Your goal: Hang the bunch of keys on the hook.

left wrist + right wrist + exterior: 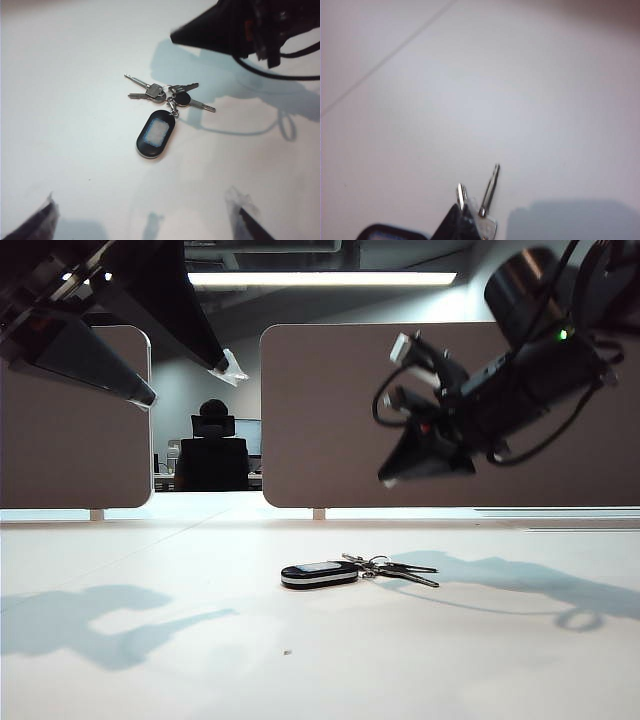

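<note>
Nothing is hanging yet: bunch of keys (345,571) is lying flat mid-worktop (150,570), ungrabbed, well off every edge. Right gripper (392,478) is hovering above it, jaws closed and empty; left gripper (142,220) is sitting wide open, off left. Hook isn't showing anywhere; pick-up and hanging are pending.
</note>
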### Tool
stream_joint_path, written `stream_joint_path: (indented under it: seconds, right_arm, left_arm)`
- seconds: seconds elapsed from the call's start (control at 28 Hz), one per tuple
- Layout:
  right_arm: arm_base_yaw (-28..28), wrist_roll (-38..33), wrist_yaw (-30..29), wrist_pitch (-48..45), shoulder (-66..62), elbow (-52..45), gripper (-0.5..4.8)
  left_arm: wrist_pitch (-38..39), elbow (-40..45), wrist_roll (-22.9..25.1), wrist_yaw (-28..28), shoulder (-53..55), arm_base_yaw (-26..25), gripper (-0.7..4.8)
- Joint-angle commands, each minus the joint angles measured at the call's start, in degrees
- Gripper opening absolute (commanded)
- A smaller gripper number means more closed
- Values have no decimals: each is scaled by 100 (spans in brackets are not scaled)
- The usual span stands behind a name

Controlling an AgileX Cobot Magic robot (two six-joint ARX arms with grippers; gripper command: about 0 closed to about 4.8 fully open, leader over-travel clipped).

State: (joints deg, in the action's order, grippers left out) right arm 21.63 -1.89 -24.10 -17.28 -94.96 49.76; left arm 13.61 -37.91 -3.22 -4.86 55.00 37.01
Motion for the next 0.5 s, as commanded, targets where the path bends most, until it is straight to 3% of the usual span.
stream_joint_path:
  seconds: [0.04,0.07,0.21,0.5]
  right_arm:
    - [0,66,0,-74,22,15,-2]
    - [0,87,0,-52,9,15,17]
    - [17,538,-2,76,-50,13,224]
    - [26,1333,127,334,-289,15,226]
  left_arm:
    - [-33,-20,24,17,-13,2,479]
    - [-31,-20,24,17,-13,2,479]
    - [-28,-20,22,15,-13,2,479]
    - [-31,-20,24,17,-11,2,479]
